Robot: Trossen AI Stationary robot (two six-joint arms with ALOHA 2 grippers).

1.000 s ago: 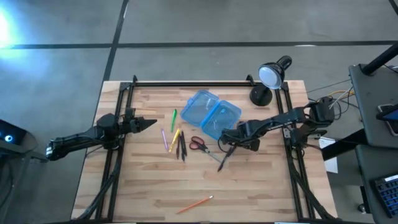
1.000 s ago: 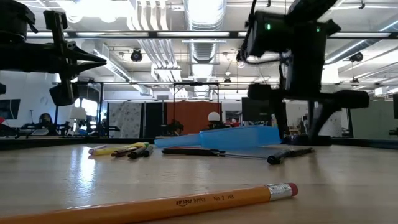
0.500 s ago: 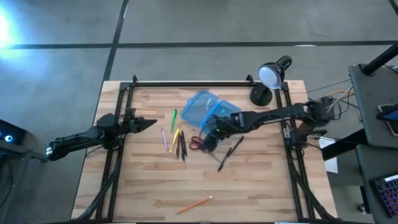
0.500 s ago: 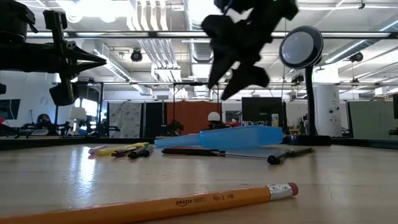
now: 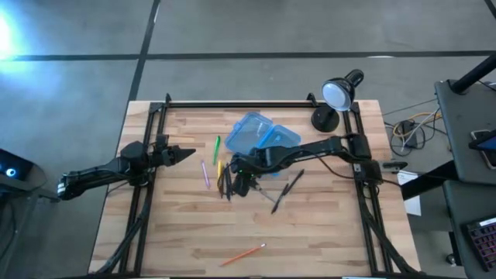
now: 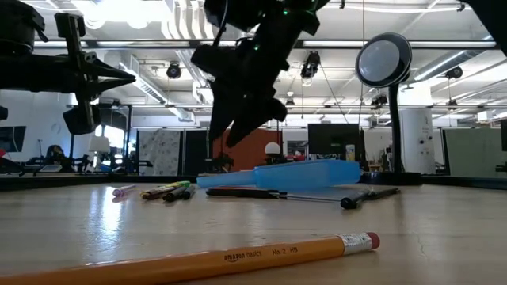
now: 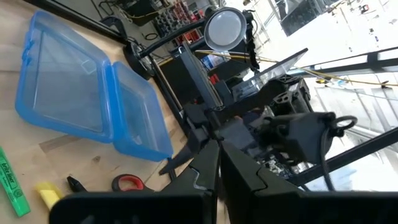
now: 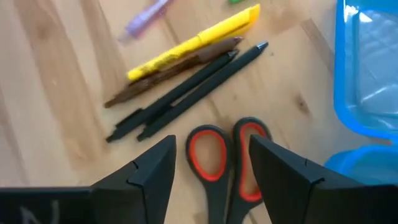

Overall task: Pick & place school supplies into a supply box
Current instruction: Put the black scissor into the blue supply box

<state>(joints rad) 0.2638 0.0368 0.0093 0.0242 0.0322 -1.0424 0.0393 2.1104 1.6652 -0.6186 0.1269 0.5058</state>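
Observation:
The scissors' red handles [image 8: 227, 155] lie on the wood, and my open right gripper [image 8: 211, 165] hovers above them with a finger on either side, touching nothing. In the low view the right gripper [image 6: 238, 111] hangs well above the table. Next to the scissors lie two black pens [image 8: 186, 93], a yellow highlighter [image 8: 193, 40] and a purple pen [image 8: 146, 15]. The green highlighter [image 5: 217, 146] lies farther off. The blue supply box [image 5: 262, 139] lies open flat behind them. My left gripper [image 5: 182, 153] is shut and waits at the table's left.
A black pen [image 5: 285, 190] lies right of the scissors, and an orange pencil [image 5: 242, 253] near the table's near edge. A black desk lamp [image 5: 335, 97] stands at the far right corner. Black rails [image 5: 232, 103] frame the table.
My right gripper has swung toward the table's left, from beside the black pen right of the scissors to above the scissors' handles, close to the pens. The left arm and the things on the table have stayed put.

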